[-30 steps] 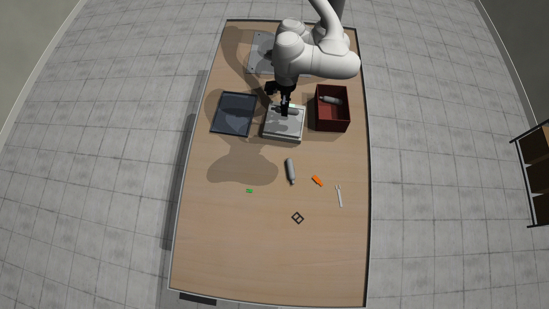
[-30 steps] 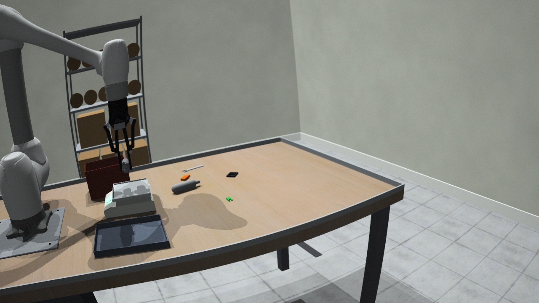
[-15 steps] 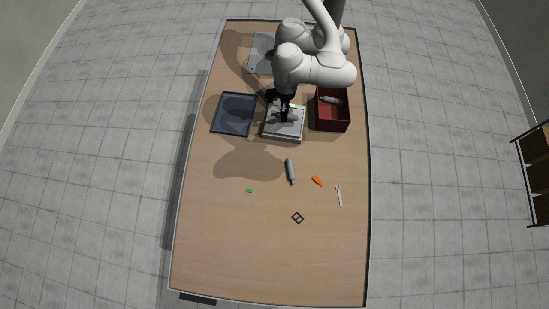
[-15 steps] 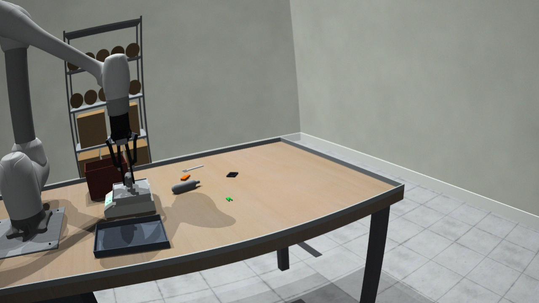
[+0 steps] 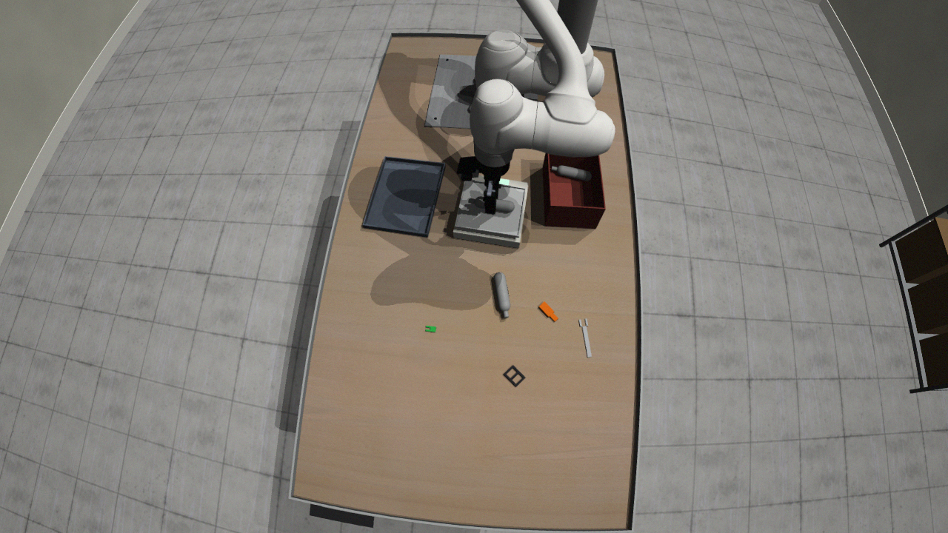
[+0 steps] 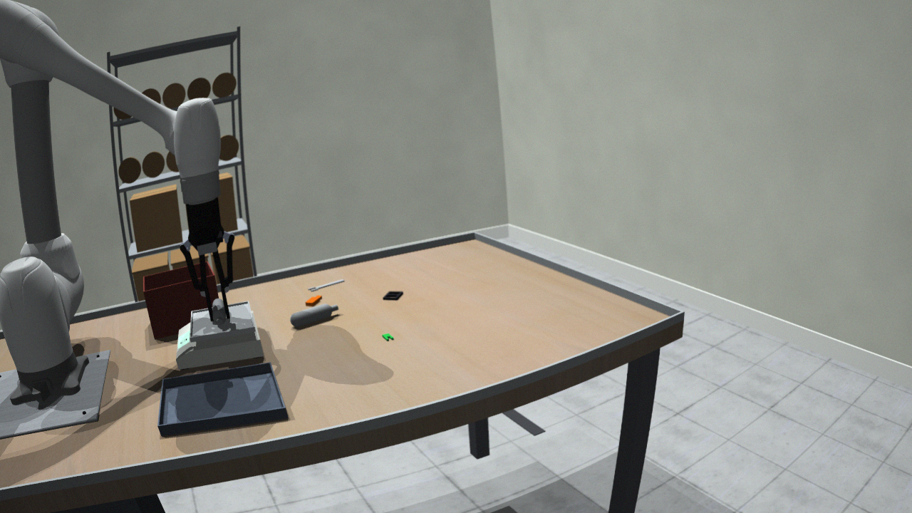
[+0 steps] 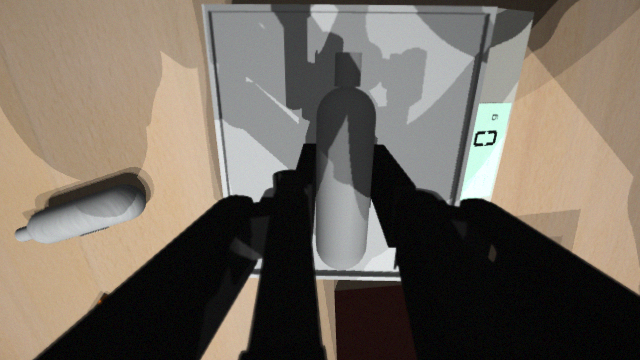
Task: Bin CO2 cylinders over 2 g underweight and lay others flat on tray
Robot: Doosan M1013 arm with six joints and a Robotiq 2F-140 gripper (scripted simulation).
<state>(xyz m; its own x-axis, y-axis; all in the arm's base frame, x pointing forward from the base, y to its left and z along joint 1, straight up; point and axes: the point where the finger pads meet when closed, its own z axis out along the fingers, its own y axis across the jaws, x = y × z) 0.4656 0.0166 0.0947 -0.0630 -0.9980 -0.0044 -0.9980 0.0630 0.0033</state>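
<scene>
My gripper [image 5: 489, 200] [image 6: 219, 308] [image 7: 342, 165] is shut on a grey CO2 cylinder [image 5: 506, 206] [image 6: 219, 311] [image 7: 345, 220]. It holds the cylinder level, right at the plate of the scale [image 5: 490, 234] [image 6: 219, 350] [image 7: 250, 55]; I cannot tell whether the cylinder touches the plate. The scale's display [image 5: 504, 181] [image 7: 485, 145] shows a lone 0. A second cylinder [image 5: 501, 293] [image 6: 312, 315] [image 7: 85, 215] lies on the table in front of the scale. A third cylinder [image 5: 571, 172] lies in the red scrap bin [image 5: 574, 215] [image 6: 169, 306] right of the scale. The dark tray [image 5: 371, 198] [image 6: 219, 417] left of the scale holds nothing.
An orange piece [image 5: 547, 311] [image 6: 313, 300], a green piece [image 5: 430, 328] [image 6: 387, 336], a black square frame [image 5: 508, 371] [image 6: 393, 295] and a white forked tool [image 5: 586, 337] [image 6: 326, 284] lie on the table. The arm's base plate [image 5: 450, 92] is at the back. A shelf [image 6: 175, 159] stands to the right of the table.
</scene>
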